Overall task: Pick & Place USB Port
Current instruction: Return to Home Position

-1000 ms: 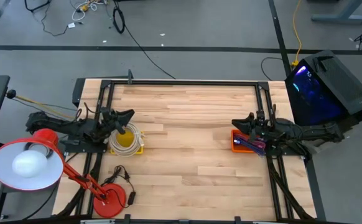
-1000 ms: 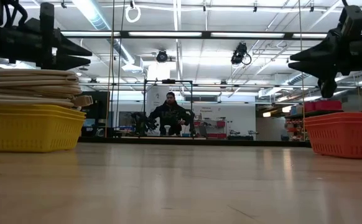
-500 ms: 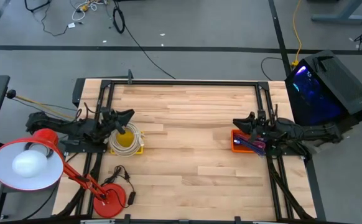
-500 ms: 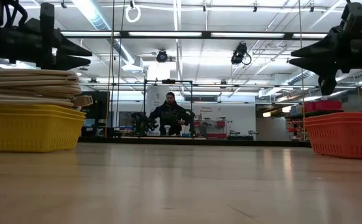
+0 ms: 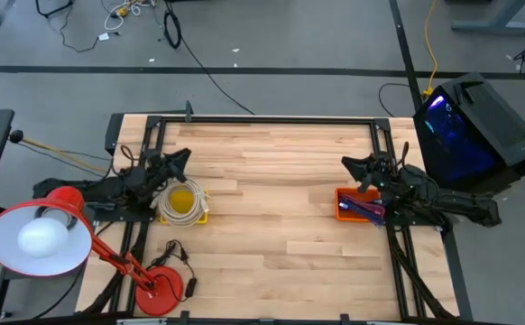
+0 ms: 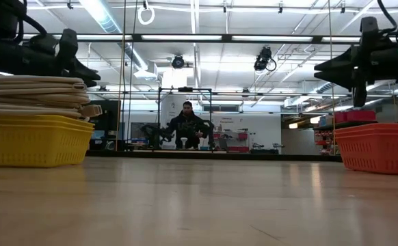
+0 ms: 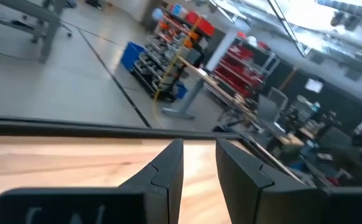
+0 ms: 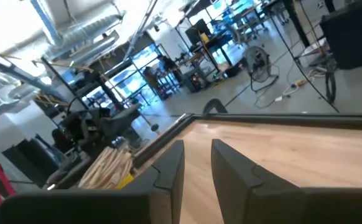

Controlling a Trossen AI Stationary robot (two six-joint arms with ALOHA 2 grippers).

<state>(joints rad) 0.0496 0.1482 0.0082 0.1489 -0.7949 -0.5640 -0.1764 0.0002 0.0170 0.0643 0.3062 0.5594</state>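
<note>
Left hand (image 5: 181, 157): fingers narrowly apart, empty, raised by yellow bin (image 5: 205, 215).
Right hand (image 5: 348, 163): fingers narrowly apart, empty, raised by orange bin (image 5: 339, 208).

An open workshop-style lab: exposed ducts (image 6: 107, 17) and strip lights (image 6: 206, 37) overhead, a grey floor (image 5: 290, 45) strewn with loose cables (image 5: 123, 13). Storage racks (image 7: 168, 50) of red and blue bins stand beyond the wooden bench (image 5: 271, 181), and 1 person (image 6: 187, 124) sits at a workstation there.
</note>
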